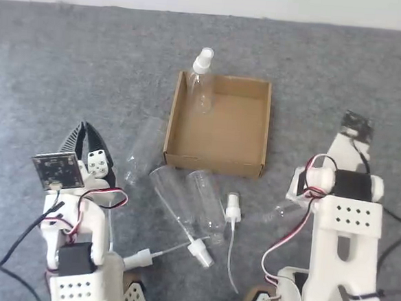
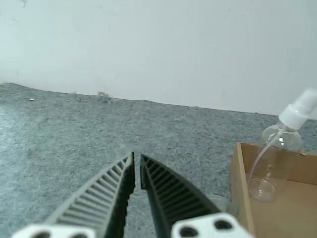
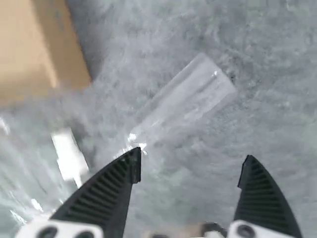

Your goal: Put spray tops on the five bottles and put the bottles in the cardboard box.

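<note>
I see the cardboard box [image 1: 219,134] mid-table, with a clear capped bottle [image 1: 203,85] leaning in its far corner. A second bottle [image 3: 183,104] lies beside the box under my right pincer [image 3: 190,166], which is partly open and holds nothing. My left pincer [image 2: 137,162] is closed and empty.

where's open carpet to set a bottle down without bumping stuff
Bare carpet lies left of the cardboard box, beyond the left gripper, and right of the box. Most of the box floor is free. Crowded: the strip in front of the box, with lying bottles and spray tops.
</note>
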